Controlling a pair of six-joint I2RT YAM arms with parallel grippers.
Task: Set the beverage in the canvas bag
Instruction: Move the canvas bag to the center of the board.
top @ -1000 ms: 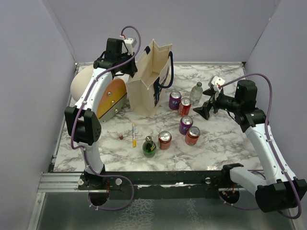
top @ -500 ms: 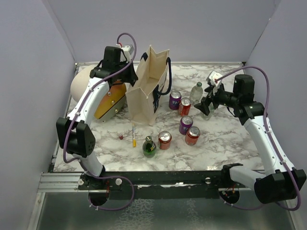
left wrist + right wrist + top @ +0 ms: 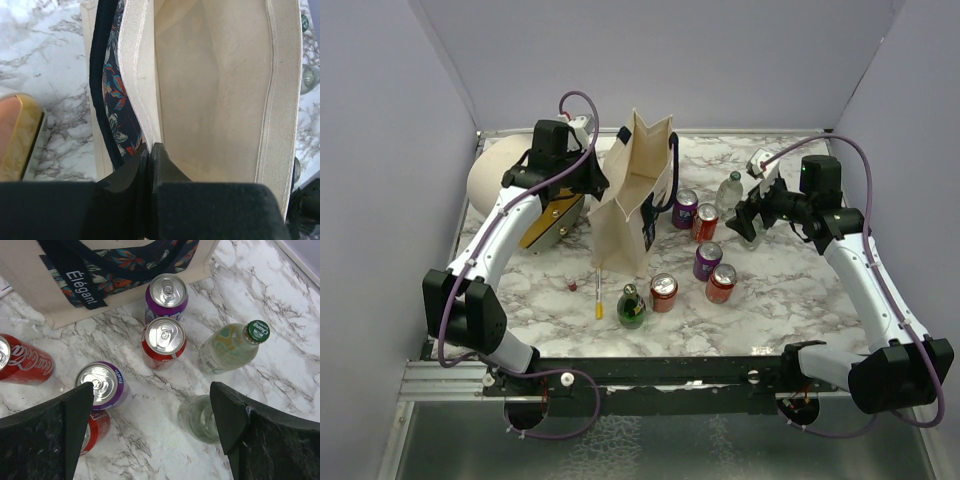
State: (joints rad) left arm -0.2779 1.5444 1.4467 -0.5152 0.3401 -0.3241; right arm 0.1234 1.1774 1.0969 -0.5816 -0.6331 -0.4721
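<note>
The cream canvas bag (image 3: 632, 205) stands upright at mid-table with navy strap handles (image 3: 99, 85) and a dark floral print. My left gripper (image 3: 597, 184) is shut on the bag's left rim (image 3: 145, 100), and the left wrist view looks down into its empty inside (image 3: 210, 90). My right gripper (image 3: 748, 214) is open and empty, hovering over the drinks to the right of the bag. Below it stand a purple can (image 3: 166, 295), a red can (image 3: 164, 340), a purple Fanta can (image 3: 100, 385), a green-capped bottle (image 3: 232, 345) and a clear bottle (image 3: 200, 417).
A cream-and-orange drum-shaped thing (image 3: 520, 195) lies left of the bag. Two red cans (image 3: 663, 292) (image 3: 721, 283) and a green bottle (image 3: 631, 306) stand toward the front. A yellow pen (image 3: 599, 290) lies in front of the bag. Grey walls enclose the table.
My left gripper has pulled the bag's rim toward the front, and the bag has shifted and leaned with it. My right gripper has moved lower over the bottles.
</note>
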